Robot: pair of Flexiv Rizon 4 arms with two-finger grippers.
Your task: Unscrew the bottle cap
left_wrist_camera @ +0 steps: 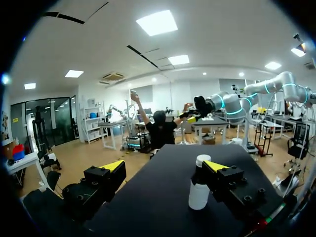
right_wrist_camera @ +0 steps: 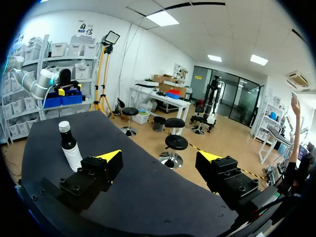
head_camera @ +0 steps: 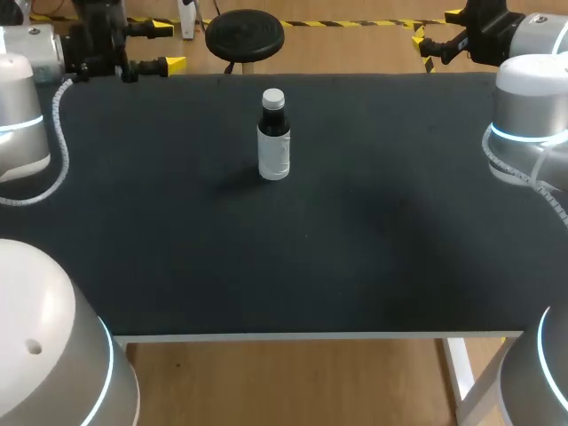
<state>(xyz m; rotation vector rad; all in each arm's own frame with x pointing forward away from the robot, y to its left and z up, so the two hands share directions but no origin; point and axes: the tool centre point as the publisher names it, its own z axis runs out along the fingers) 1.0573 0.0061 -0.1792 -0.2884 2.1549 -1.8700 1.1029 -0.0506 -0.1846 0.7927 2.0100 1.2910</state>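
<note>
**Two open grippers, one capped bottle**

Two arms were stationed near the far corners of the black table point(head_camera: 355, 257), as seen from overhead. The bottle point(head_camera: 273, 146), dark with a white label, stood upright on the table's far half, a little to the left of the middle. Its white cap point(head_camera: 273, 98) sat on the neck. The left gripper point(head_camera: 169, 46) hung by the far left corner with its yellow-tipped fingers spread wide and nothing between them. The right gripper point(head_camera: 437, 31) hung by the far right corner, likewise spread wide and holding nothing. Both were well apart from the bottle. From the left wrist, the bottle appeared ahead of the gripper, within the gap and partly hidden behind one finger point(left_wrist_camera: 232, 185), though no contact showed. From the right wrist, the bottle appeared ahead of the gripper but outside the gap, beyond one finger point(right_wrist_camera: 94, 173), upright on the table. Neither gripper touched the bottle or the cap.
</note>
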